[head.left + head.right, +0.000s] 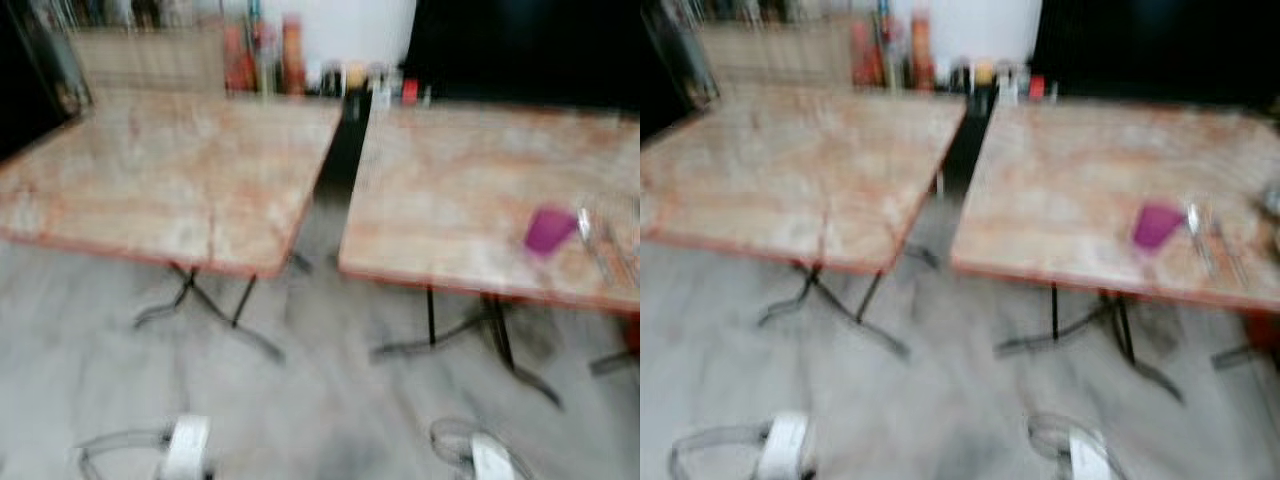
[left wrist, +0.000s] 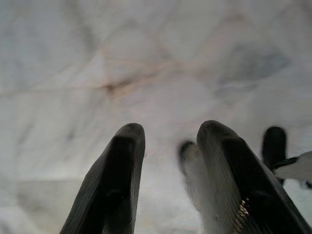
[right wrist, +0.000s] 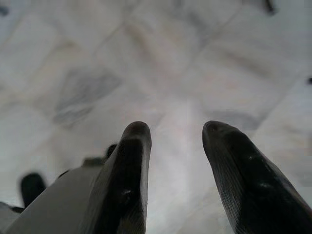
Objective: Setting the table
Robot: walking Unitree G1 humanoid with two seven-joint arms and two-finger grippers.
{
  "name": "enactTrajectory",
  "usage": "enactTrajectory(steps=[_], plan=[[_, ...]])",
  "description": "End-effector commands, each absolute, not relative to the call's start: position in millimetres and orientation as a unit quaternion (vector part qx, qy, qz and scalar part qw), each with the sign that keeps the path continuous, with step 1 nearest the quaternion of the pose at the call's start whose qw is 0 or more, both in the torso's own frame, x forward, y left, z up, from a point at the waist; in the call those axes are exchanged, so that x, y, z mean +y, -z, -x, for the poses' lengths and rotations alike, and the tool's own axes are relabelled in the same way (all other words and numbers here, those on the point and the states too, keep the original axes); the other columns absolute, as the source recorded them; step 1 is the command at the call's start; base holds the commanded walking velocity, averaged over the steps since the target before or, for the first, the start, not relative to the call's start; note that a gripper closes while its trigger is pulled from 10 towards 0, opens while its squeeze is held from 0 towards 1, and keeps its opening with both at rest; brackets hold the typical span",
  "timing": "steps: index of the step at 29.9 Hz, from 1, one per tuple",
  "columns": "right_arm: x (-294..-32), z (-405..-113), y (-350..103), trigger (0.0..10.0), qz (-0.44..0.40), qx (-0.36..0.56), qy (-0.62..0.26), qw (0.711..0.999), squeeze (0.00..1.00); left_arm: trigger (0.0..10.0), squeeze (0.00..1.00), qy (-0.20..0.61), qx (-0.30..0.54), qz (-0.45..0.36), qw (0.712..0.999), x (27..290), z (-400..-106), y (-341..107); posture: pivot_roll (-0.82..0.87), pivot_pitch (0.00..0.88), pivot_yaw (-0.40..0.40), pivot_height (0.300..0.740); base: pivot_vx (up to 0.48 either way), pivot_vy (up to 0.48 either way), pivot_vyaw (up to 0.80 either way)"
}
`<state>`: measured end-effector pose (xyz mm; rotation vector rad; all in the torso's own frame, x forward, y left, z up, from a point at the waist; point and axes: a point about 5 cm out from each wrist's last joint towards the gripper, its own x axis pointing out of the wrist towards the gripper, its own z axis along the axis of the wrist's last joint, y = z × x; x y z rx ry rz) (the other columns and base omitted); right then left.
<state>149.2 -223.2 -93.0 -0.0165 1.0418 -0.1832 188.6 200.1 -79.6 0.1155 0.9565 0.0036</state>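
The head views are blurred; two marble-patterned tables with reddish edges stand side by side on a pale marbled floor [image 1: 320, 400], a dark gap between them; the left tabletop [image 1: 170, 180] is bare as far as the blur lets one tell, and its black metal legs [image 1: 200, 300] splay out below it; behind both tables, against the far wall, stands a row of bottles and jars [image 1: 300, 70], too smeared to name one by one.

The right tabletop [image 1: 460, 190] carries the task's things near its front right edge: a purple cup [image 1: 549, 229], apparently upright, and just beside it on the right some silvery cutlery [image 1: 592, 240], whose long axis runs roughly from the far side of the tabletop toward the near edge; further details of the pieces cannot be made out.

Both arms hang low, well apart from the cup and cutlery, with the floor and the table's edge between; the left hand [image 2: 168, 146] points down at the floor, its two black fingers [image 2: 122, 170] spread apart and holding nothing; the right hand [image 3: 175, 146] likewise hangs over the floor, its fingers [image 3: 239, 165] parted and empty.
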Motion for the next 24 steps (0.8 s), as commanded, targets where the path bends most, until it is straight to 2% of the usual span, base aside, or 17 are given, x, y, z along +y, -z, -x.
enactTrajectory(steps=[1, 24], plan=[[-216.4, -153.2, 92.7, 10.0, 0.003, 0.492, 0.08, 0.867, 0.0, 10.0, 0.0, -0.005, 0.471, -0.072, 0.879, 208.7, -183.5, 80.9, 0.02, 0.0, -0.015, 0.74, 0.0, -0.465, 0.0], [-216.2, -150.1, 93.9, 10.0, -0.002, 0.493, 0.088, 0.865, 0.0, 10.0, 0.0, 0.003, 0.47, -0.074, 0.879, 208.2, -181.3, 81.9, 0.02, 0.0, -0.012, 0.74, 0.0, -0.454, 0.0]])
